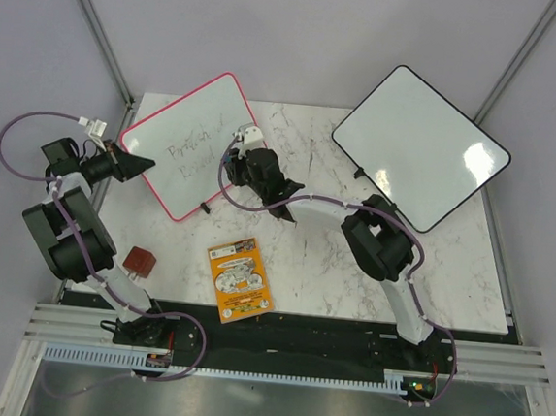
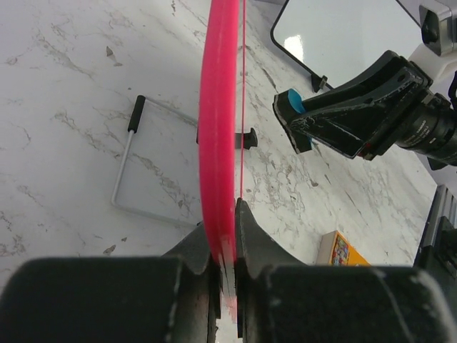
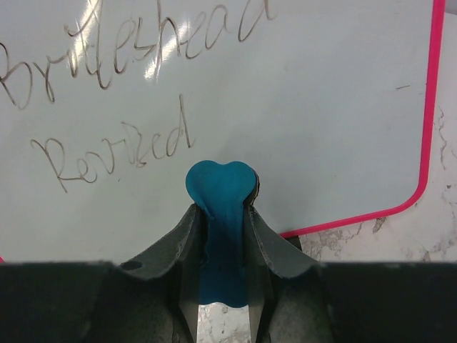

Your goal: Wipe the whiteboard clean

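**Whiteboard (image 1: 191, 142) pinched at its 9 o'clock corner, eraser (image 3: 220, 187) facing the writing**

At 10 o'clock on the marble table (image 1: 321, 270) in the top view, tilted up, with a wire stand (image 2: 123, 171) on the tabletop behind it. Long axis from 8 o'clock to 2 o'clock, short pink-edged ends toward those two hours. Written face turned up and toward 4 o'clock, where the right arm reaches in. Two lines of dark handwriting (image 3: 136, 50) across the white face, unwiped.

Left gripper (image 2: 225, 218) clenched on the pink frame near the 9 o'clock corner, one finger on each side of the rim, the board seen edge-on from that wrist.

Right gripper (image 3: 221, 209) clamped on the eraser, a blue heart-topped piece sticking out past the fingertips. Aimed at the face just below the second line of writing. From the left wrist, a gap between the blue tip and the board.

Elsewhere in the top view:
- A larger black-framed board (image 1: 420, 147) at 2 o'clock, well apart.
- An orange booklet (image 1: 240, 280) at 6 o'clock near the front edge.
- A small reddish-brown block (image 1: 140, 260) at 8 o'clock, beside the left arm.
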`<state>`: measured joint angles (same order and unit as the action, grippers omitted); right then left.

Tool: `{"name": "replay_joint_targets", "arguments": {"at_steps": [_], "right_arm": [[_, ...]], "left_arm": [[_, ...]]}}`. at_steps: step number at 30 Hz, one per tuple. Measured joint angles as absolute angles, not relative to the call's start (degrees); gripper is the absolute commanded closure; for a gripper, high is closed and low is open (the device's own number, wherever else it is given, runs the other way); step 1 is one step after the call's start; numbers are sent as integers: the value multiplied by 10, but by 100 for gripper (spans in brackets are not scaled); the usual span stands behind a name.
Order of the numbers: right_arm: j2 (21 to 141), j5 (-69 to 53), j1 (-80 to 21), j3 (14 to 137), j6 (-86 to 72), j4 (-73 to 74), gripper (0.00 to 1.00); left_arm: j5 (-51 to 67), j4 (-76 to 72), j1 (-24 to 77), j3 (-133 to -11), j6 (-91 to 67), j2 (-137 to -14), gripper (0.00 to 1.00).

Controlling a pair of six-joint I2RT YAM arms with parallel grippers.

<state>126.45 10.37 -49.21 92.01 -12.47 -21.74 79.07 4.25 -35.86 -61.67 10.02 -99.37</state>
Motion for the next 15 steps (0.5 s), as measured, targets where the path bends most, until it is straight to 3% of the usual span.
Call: {"name": "replay_joint_targets", "arguments": {"at_steps": [15], "right_arm": [[1381, 186, -539, 1009, -57, -343, 100]], "left_arm": [[781, 177, -349, -670, 199, -1008, 98]]}}
